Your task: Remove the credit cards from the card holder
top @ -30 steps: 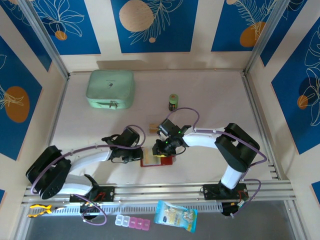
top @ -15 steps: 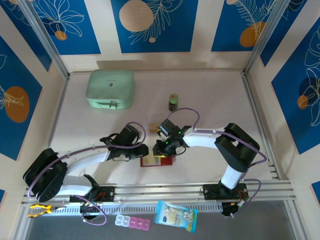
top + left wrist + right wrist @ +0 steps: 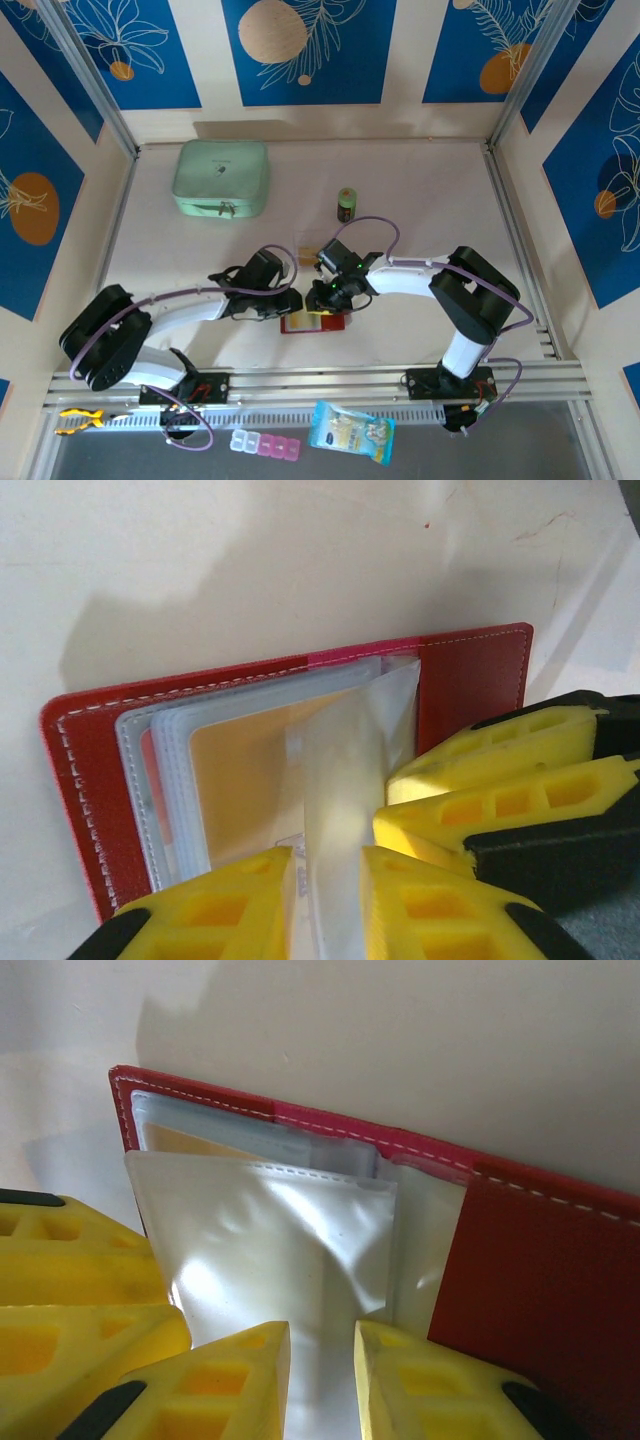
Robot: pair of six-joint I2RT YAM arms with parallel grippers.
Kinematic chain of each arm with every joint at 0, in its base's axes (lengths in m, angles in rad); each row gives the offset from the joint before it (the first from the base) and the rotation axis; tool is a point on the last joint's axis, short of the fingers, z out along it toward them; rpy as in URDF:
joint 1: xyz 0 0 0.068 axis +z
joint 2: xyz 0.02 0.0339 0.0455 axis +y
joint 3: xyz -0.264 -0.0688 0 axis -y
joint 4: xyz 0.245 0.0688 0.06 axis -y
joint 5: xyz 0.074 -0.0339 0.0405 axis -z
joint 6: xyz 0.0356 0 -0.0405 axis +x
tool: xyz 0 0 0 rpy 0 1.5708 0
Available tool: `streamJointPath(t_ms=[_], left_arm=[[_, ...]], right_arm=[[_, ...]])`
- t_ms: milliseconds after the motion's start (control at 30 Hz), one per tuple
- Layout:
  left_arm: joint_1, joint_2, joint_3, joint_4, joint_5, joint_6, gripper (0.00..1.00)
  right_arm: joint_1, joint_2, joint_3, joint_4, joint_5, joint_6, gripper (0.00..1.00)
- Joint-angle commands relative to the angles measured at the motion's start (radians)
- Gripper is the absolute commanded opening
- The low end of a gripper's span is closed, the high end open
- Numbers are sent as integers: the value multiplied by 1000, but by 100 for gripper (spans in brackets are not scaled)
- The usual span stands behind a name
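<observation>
The card holder (image 3: 314,323), dark red, lies open on the table between my two grippers. In the left wrist view its clear sleeves (image 3: 165,770) fan out, and a tan-orange credit card (image 3: 240,780) sits inside one. My left gripper (image 3: 328,855) is part open, closing on an upright clear sleeve (image 3: 345,770), with the right gripper's fingers (image 3: 470,780) close beside it. My right gripper (image 3: 322,1330) is part open at a crumpled clear sleeve (image 3: 290,1240) over the red cover (image 3: 540,1270). A tan and white card (image 3: 304,248) lies on the table behind the grippers.
A mint-green zip case (image 3: 220,178) lies at the back left, and a small green can (image 3: 346,203) stands behind the right gripper. A blue packet (image 3: 350,432) and a pill box (image 3: 265,444) lie beyond the near rail.
My left gripper has moved right, closer to the card holder and the right gripper. The right arm and the holder have stayed put.
</observation>
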Motion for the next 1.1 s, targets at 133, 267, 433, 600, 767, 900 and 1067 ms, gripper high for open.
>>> streamJointPath(t_ms=[133,267,433,600,767,900,1067], left_arm=[[-8,-1,-1,22,21,-17,20],[-8,-4,2,19,21,-21,20],[-8,-23,11,3,16,-23,20],[-10,-47,32,-36,7,-18,20],[-12,-58,52,-54,1,-20,21],[-17,-45,69,-55,-3,-25,23],[-34,-9,105,-51,-5,-27,24]], right_arm=[[-1,-35,-20,-20,1,1,24],[-4,-57,-19,-36,12,-2,24],[-9,-103,-19,-70,31,-11,24],[-27,-165,-21,-109,49,-28,24],[-53,-226,-32,-136,56,-41,24],[-79,-275,-47,-156,55,-53,24],[-117,-332,-80,-165,45,-64,24]])
